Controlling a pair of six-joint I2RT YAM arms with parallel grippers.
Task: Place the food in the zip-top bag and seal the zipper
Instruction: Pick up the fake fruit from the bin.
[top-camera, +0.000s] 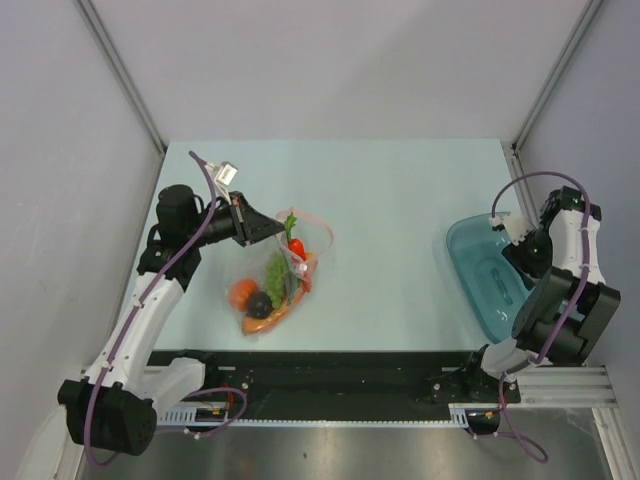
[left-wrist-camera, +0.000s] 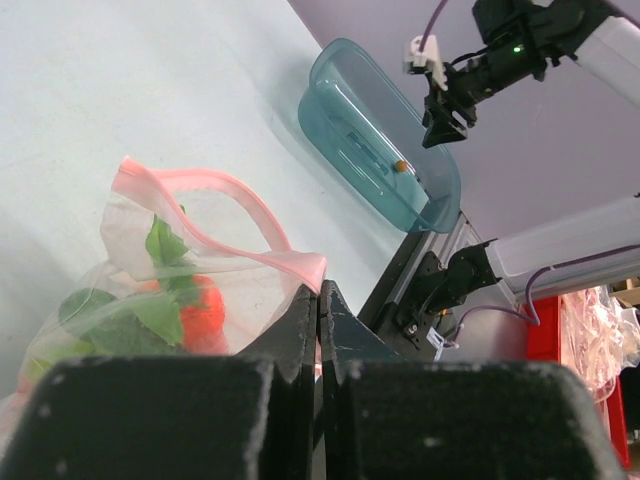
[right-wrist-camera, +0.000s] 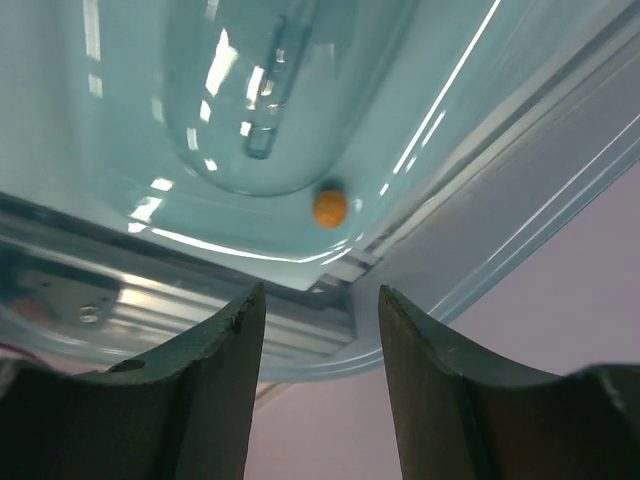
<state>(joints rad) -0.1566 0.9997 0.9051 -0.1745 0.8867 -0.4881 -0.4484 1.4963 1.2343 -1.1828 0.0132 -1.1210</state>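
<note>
Across my table (top-camera: 400, 190), the teal bowl (top-camera: 480, 285) sits far right under the right gripper (right-wrist-camera: 318, 295), jaws apart, with one small orange piece (right-wrist-camera: 330, 207) still inside. The zip-top bag (top-camera: 300, 262) lies mid-left with food (top-camera: 243, 292) in it, mouth gaping. My left gripper (left-wrist-camera: 318, 295), jaws together, seems to pinch the zipper (left-wrist-camera: 200, 180) end; the strip runs away from them, so left is nearer

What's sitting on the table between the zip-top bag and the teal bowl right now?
Nothing. In the top external view, the stretch of table between the zip-top bag and the teal bowl is bare.
</note>
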